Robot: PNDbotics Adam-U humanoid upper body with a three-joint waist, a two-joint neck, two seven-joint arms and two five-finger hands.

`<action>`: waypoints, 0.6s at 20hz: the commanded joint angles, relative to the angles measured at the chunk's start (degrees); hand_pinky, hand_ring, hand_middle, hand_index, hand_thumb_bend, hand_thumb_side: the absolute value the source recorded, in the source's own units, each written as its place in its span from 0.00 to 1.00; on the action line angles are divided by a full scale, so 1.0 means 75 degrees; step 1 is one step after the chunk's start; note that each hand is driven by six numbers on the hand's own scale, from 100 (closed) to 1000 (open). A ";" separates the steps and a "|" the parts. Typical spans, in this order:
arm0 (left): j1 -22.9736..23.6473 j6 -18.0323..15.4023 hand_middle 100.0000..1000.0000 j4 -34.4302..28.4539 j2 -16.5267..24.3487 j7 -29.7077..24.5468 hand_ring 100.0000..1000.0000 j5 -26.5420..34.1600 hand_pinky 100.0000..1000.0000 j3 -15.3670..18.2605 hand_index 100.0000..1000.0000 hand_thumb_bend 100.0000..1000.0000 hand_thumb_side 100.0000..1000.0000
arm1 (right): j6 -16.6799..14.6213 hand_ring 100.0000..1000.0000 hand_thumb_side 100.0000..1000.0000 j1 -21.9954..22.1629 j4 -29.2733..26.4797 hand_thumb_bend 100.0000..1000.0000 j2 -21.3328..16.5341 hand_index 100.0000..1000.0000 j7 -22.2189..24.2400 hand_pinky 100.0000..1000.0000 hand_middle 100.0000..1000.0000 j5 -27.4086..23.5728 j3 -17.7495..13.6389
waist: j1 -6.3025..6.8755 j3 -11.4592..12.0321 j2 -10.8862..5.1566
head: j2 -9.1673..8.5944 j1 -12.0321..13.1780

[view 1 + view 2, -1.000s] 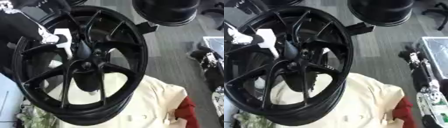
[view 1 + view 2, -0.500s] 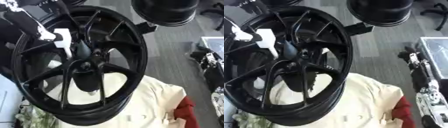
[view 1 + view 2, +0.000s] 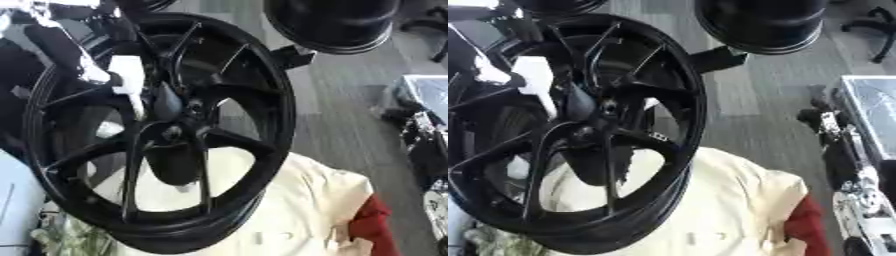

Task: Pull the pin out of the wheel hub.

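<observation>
Left eye view, wheel: black multi-spoke wheel lies flat, face up, filling the frame, above cream cloth.
Pin: white pin piece sits just left of the hub, against a spoke.
Left hand: left hand at upper left, touching the pin; grip cannot be told.
Right hand: at the right edge of the view.
Change: left hand has moved slightly down, pin is in about the same place; pin looks not yet clear of the wheel.
Versus earlier: wheel position unchanged.

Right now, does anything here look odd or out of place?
Mainly the white piece against the black wheel, beside its hub; the robot's left hand reaches toward it. The wheel lies flat over a cream cloth. Nothing looks spilled or broken.
</observation>
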 commanded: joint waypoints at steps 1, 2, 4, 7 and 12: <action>-0.0218 -0.0217 0.73 0.0124 0.0035 -0.0437 0.79 -0.0215 0.85 0.0271 0.76 0.38 0.00 | 0.0012 0.73 0.64 -0.0042 -0.0043 0.00 -0.0069 0.77 -0.0007 0.97 0.61 0.0039 -0.0022 | -0.0001 -0.0006 -0.0112 | -0.0078 0.0020; -0.0225 -0.0258 0.70 0.0139 0.0022 -0.0516 0.78 -0.0254 0.84 0.0302 0.75 0.36 0.00 | 0.0013 0.73 0.64 -0.0045 -0.0039 0.00 -0.0064 0.77 -0.0012 0.97 0.61 0.0036 -0.0024 | 0.0000 -0.0007 -0.0109 | -0.0076 0.0024; -0.0229 -0.0326 0.70 0.0143 -0.0001 -0.0574 0.77 -0.0248 0.84 0.0342 0.74 0.35 0.00 | 0.0019 0.73 0.64 -0.0052 -0.0023 0.00 -0.0057 0.77 -0.0018 0.97 0.61 0.0032 -0.0022 | 0.0002 -0.0010 -0.0100 | -0.0074 0.0028; -0.0234 -0.0347 0.70 0.0146 -0.0035 -0.0591 0.77 -0.0136 0.84 0.0344 0.75 0.35 0.00 | 0.0026 0.73 0.64 -0.0063 -0.0006 0.00 -0.0047 0.77 -0.0015 0.97 0.61 0.0042 -0.0018 | 0.0007 -0.0019 -0.0091 | -0.0081 0.0039; -0.0278 -0.0290 0.71 0.0144 -0.0128 -0.0593 0.78 0.0085 0.85 0.0169 0.77 0.36 0.00 | 0.0032 0.73 0.65 -0.0076 0.0007 0.00 -0.0048 0.77 -0.0014 0.97 0.61 0.0040 -0.0017 | 0.0014 -0.0036 -0.0091 | -0.0073 0.0057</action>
